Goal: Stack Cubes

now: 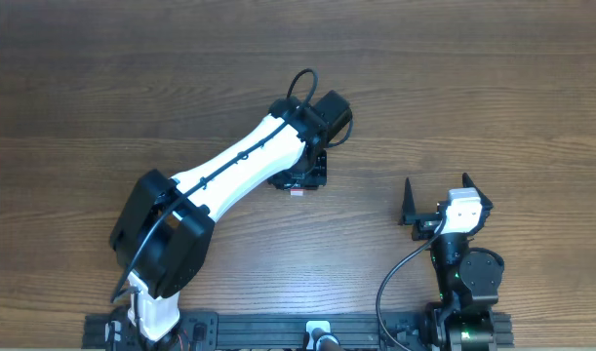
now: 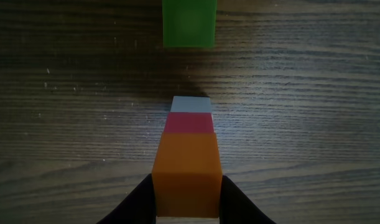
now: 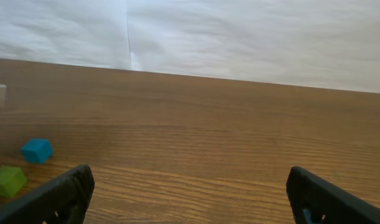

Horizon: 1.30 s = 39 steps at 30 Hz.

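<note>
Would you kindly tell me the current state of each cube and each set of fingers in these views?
orange cube: top of the stack, held by the left fingers
red cube: stacked beneath the orange cube
white cube: bottom of the stack, on the table
green cube: loose on the table, unstacked
blue cube: loose on the table, unstacked
left fingers: shut on the orange cube
right fingers: open, empty

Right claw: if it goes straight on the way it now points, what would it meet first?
Probably nothing near. The open right claw points along bare table toward a white backdrop; the way looks free that far, though depth is unclear. The blue cube and green cube lie aside.
</note>
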Tool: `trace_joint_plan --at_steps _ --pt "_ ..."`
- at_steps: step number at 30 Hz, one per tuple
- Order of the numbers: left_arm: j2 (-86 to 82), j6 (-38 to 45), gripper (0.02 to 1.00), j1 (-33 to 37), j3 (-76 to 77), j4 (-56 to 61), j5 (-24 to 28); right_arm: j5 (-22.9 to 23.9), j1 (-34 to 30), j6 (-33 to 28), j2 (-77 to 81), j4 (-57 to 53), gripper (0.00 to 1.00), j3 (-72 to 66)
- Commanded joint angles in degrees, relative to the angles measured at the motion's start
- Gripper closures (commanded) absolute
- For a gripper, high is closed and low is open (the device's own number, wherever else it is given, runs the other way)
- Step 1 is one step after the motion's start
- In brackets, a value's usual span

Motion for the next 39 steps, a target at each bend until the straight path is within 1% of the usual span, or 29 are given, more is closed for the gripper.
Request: trace_joint_plan --at_steps 1,3,8,10,11,17,22,27,30,32,35,39 --pt "0.96 0.59 0.544 -0.02 0.7 -0.07 0.15 0.39 0.24 -0.26 -0.5 0.09 0.007 -0.42" --pt "0.96 0.59 0.397 -0.02 0.7 0.0 0.15 0.39 0.24 -0.26 -0.52 0.09 0.009 -0.42" --pt "0.96 0.81 0.187 0.04 0.7 0.61 0.11 0.39 0.24 -0.26 -0.52 0.09 0.009 -0.42" --pt "0.94 0.92 0.064 0.2 0.7 0.83 0.09 0.39 0.24 -0.26 -0.5 0.09 0.007 -0.42" --pt "0.92 1.36 0.018 0.33 0.72 1.05 0.13 0.39 0.24 -0.26 -0.5 0.09 0.007 -0.42" --pt "-1.77 2.36 0.018 2.05 0.72 2.01 -1.05 0.39 0.24 -0.26 -0.52 0.09 0.007 -0.42" --pt "-7.87 4.48 0.018 6.58 0.76 2.14 -6.21 0.39 0.24 -0.26 -0.52 0.09 0.009 -0.42" --pt "-15.32 8.41 0.018 13.79 0.76 2.1 -8.68 0.39 0.24 -0.26 -0.5 0.09 0.007 -0.42" --pt "-20.2 8.79 0.018 19.17 0.76 2.14 -12.68 0.39 0.24 -0.26 -0.52 0.09 0.009 -0.42" --pt "-22.84 11.5 0.018 22.77 0.76 2.1 -15.39 0.39 0.24 -0.26 -0.52 0.09 0.007 -0.42" --pt "-26.25 15.74 0.018 28.13 0.76 1.92 -17.49 0.39 0.24 -0.26 -0.52 0.09 0.007 -0.42" --pt "-30.08 16.04 0.02 34.42 0.74 2.38 -21.55 0.39 0.24 -0.26 -0.52 0.09 0.007 -0.42"
